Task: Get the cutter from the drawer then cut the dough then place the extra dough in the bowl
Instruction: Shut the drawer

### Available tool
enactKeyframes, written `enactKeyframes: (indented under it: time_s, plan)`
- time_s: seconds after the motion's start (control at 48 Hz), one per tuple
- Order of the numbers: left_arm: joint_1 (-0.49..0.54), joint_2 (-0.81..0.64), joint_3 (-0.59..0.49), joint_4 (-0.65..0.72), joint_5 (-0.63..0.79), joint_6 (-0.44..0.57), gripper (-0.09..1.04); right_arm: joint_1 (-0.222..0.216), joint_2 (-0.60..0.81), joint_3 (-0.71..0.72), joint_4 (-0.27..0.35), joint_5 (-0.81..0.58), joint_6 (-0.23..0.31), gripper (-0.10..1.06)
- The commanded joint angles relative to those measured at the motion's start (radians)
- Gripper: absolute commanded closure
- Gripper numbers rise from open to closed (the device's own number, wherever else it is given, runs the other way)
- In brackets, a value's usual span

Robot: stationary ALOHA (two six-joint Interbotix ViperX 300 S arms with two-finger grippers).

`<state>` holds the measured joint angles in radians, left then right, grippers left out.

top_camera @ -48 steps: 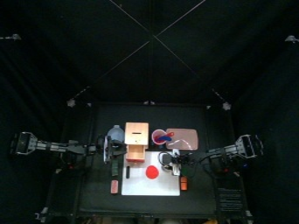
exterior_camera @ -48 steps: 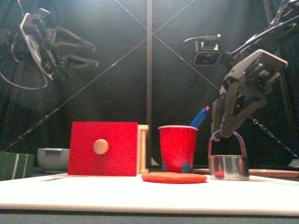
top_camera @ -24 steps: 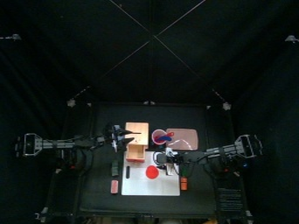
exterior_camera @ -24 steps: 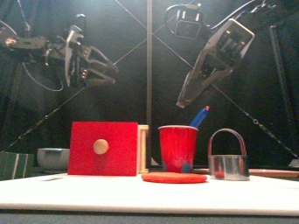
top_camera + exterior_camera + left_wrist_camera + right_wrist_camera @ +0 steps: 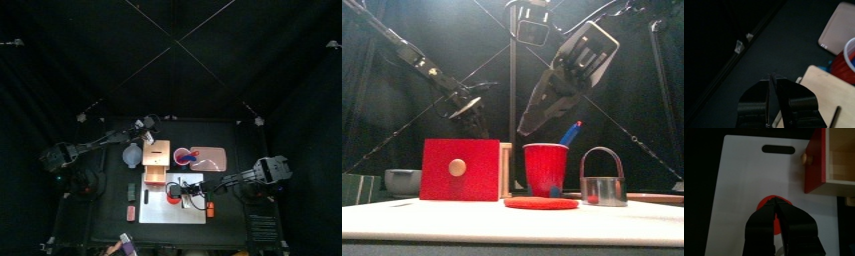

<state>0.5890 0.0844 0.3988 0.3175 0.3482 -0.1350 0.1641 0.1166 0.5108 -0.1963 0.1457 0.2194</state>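
Judging progress: cutter (image 5: pixel 605 181) out of red drawer (image 5: pixel 460 170), standing beside the dough, right hand's jaws pressed together above seemingly uncut dough (image 5: pixel 541 203); left hand (image 5: pixel 771 77) likewise pressed together. Cutting, bowl (image 5: pixel 401 180) step left.

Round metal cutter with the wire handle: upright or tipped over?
Upright: the round metal cutter stands on its rim in the front view, wire handle arching above it.
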Motion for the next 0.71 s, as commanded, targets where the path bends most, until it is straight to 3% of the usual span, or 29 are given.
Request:
enactKeyframes:
  time_s: [0.021,0.312,0.708]
  plan:
    - [-0.011,0.04,-0.072,0.021,0.049,0.008,0.4,-0.003,0.043,-0.083,0.0,-0.006,-0.005,0.81]
    - [-0.055,0.055,-0.051,-0.052,0.127,0.133,0.4,-0.008,0.209,-0.264,-0.051,0.037,0.0,0.81]
    - [-0.058,0.06,-0.034,-0.106,0.109,0.172,0.4,-0.087,0.272,-0.368,-0.147,0.138,0.006,0.81]
